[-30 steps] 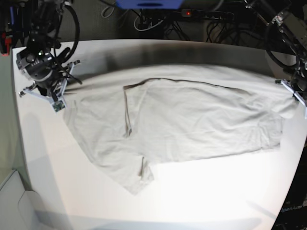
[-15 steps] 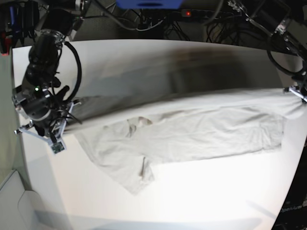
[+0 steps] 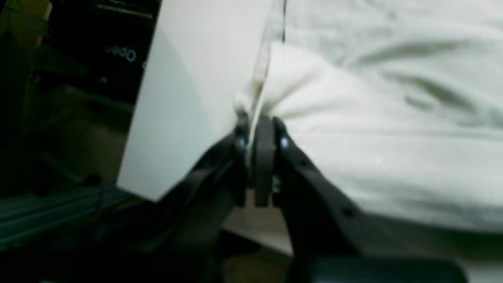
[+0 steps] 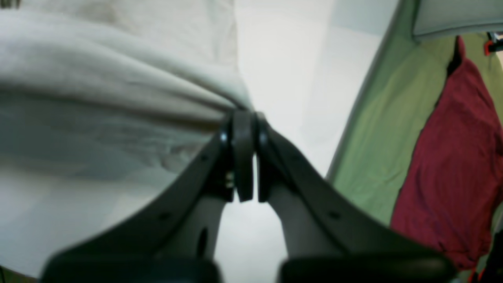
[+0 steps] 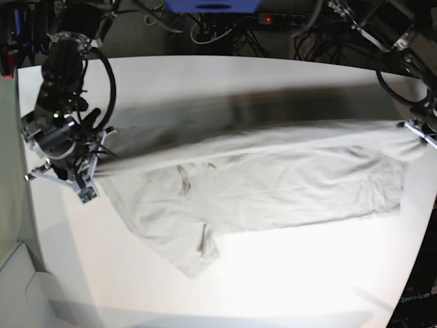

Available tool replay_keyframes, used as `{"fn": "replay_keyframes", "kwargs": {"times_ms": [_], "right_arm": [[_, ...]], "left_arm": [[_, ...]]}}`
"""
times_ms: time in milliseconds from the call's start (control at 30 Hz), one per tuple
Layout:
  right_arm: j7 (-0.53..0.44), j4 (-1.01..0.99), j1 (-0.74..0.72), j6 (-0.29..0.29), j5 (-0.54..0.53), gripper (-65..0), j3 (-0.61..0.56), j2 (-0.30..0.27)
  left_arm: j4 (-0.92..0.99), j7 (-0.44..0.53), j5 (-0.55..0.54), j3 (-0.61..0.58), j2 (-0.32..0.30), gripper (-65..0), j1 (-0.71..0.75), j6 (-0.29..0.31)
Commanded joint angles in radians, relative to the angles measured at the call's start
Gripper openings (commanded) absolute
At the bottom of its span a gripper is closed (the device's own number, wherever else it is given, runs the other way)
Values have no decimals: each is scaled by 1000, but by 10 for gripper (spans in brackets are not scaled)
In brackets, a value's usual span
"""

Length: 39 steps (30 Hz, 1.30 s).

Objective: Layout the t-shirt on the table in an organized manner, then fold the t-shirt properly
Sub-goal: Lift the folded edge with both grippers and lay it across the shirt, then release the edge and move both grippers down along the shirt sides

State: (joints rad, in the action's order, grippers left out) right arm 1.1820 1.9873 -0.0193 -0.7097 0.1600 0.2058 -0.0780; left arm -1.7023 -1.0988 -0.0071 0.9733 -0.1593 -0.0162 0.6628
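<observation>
Item: t-shirt, lying spread across the table, reaching from its left edge to its right edge. My left gripper is pinching its cloth at the right edge; my right gripper is pinching it near the left edge.

T-shirt ahead of and below both grippers; bare table only past it along the near side, open for passage. Right gripper clamped on the t-shirt edge; beside it, outward, only a narrow strip of tabletop before the table edge, then green floor and a dark red cloth. Left gripper pinching fabric right at the table's edge (dark clutter beyond). Between the grippers, raised taut cloth bars the way. Behind: cables.
</observation>
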Motion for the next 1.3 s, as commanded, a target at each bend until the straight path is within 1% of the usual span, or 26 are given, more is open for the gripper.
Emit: {"fn": "replay_keyframes", "kwargs": {"times_ms": [0,167,267,500,633,733,900,967,1100,1167,1267], "right_arm": [[-6,20,9,12,8,-650,2,-15],[-9,20,112,12,6,-650,-3,-15],[-61,20,183,12,6,-650,-3,-15],[-130,20,327,12,6,-650,4,-21],[-182,16,402,12,8,-650,4,-13],[-205,16,444,12,8,-650,4,2],[-225,14,463,12,8,-650,7,-1],[-225,14,459,12,8,-650,47,-1],[-225,14,456,12,8,-650,94,-3],[-225,13,462,12,8,-650,94,-16],[-225,13,476,12,8,-650,94,-16]], "left_arm": [[-29,16,0,2,-18,-648,-3,-2],[-43,15,0,3,-9,-648,66,-2],[-48,19,0,-1,-7,-648,106,-2],[-37,26,0,-1,-12,-648,120,-2],[-37,21,0,-6,-7,-648,111,-2],[-35,26,6,-47,-16,-648,115,-2],[-35,27,6,-60,-16,-648,111,-2],[-35,27,6,-70,-16,-648,109,-2],[-22,27,6,-96,-44,-648,115,-2],[8,27,6,-98,-46,-648,115,-2],[49,27,3,-101,-70,-648,118,-2]]}}
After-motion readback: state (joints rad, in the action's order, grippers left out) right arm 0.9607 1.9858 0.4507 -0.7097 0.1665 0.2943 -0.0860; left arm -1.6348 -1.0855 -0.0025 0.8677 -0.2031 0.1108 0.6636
